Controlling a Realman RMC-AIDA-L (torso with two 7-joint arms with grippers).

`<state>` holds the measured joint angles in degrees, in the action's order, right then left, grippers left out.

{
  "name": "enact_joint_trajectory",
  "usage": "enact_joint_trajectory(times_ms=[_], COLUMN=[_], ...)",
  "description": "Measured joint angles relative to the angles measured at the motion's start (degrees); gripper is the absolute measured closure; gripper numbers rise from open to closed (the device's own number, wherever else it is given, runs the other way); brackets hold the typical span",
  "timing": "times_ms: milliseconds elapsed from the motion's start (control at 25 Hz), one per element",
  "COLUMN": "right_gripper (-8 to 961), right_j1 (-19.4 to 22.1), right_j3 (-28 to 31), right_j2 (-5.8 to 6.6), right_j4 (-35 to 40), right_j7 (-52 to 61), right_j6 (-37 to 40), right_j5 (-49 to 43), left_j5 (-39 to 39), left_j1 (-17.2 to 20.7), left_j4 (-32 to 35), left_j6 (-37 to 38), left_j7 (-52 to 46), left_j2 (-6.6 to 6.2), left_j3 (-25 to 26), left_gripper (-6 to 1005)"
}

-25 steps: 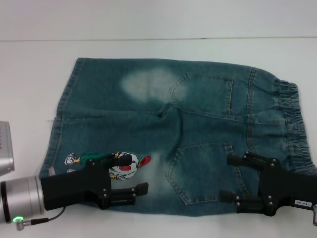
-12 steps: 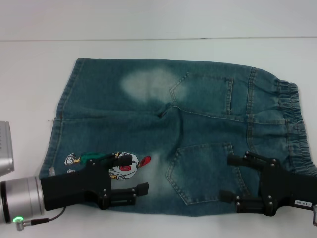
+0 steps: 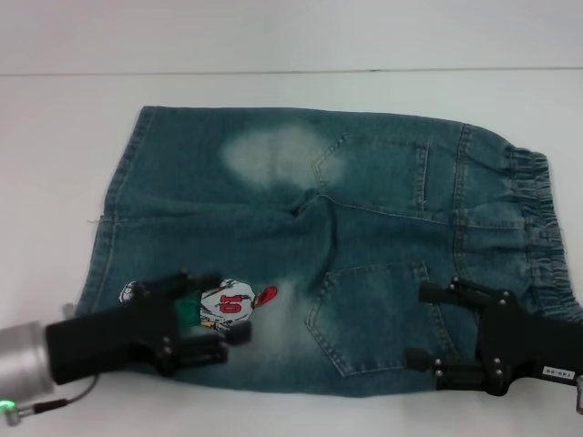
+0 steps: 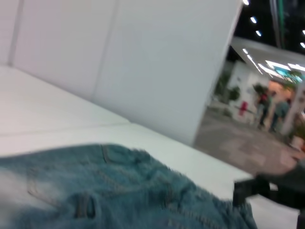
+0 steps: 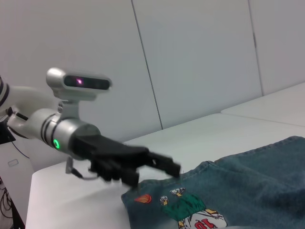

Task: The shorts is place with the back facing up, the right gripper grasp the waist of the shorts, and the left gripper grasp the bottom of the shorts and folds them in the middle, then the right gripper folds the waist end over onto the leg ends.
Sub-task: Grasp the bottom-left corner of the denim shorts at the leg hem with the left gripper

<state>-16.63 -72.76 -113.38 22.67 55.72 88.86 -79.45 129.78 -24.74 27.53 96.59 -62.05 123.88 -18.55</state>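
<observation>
A pair of blue denim shorts (image 3: 319, 264) is spread flat on a white worktop (image 3: 273, 91), covering most of its middle and reaching close to the near edge. The back is turned up: two stitched patch pockets (image 3: 373, 314) are seen, one near the far side and one near the near side, with a centre seam puckered between them. The gathered elastic waistband (image 3: 537, 228) lies toward the right edge of the worktop, and the hemmed leg ends (image 3: 114, 218) toward the left edge. The denim is faded, with a pale bleached patch on the far leg and a colourful cartoon print (image 3: 232, 305) on the near leg. The left gripper (image 3: 214, 319), black and blocky on a silver wrist, is held over the near leg, by the print and just inside the near hem corner; its fingers are spread apart with nothing between them. The right gripper (image 3: 424, 328), also black, is set over the near side of the shorts, between the near pocket and the waistband; its two fingers are parted wide, with no cloth held. In the right wrist view the left gripper (image 5: 164, 164) is seen just above the printed leg.
</observation>
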Motion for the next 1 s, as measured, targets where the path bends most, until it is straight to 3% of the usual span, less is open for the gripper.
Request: enact_joint_trajectory(times_ms=[120, 280, 320, 560, 1000], right_gripper=[8, 8, 8, 7, 7], right_j1=[0.0, 0.0, 0.0, 0.0, 0.0], right_j3=[0.0, 0.0, 0.0, 0.2, 0.2], right_j2=[-0.06, -0.09, -0.09, -0.09, -0.18], right_j4=[0.0, 0.0, 0.0, 0.0, 0.0], right_j7=[0.0, 0.0, 0.0, 0.0, 0.0], right_j6=[0.0, 0.0, 0.0, 0.0, -0.6], right_j5=[0.0, 0.0, 0.0, 0.0, 0.0], left_j5=[-0.8, -1.0, -0.9, 0.0, 7.7], left_j1=[1.6, 3.6, 4.6, 7.7, 8.0], left_j4=[3.3, 10.8, 14.1, 22.3, 24.2], left_j6=[3.7, 3.5, 3.3, 4.0, 1.6], left_j7=[-2.2, -13.6, -18.6, -26.4, -28.3], left_j2=[-0.07, -0.12, -0.27, -0.18, -0.04], left_j3=[4.2, 7.9, 8.3, 7.8, 7.5], left_gripper=[90, 90, 90, 90, 89])
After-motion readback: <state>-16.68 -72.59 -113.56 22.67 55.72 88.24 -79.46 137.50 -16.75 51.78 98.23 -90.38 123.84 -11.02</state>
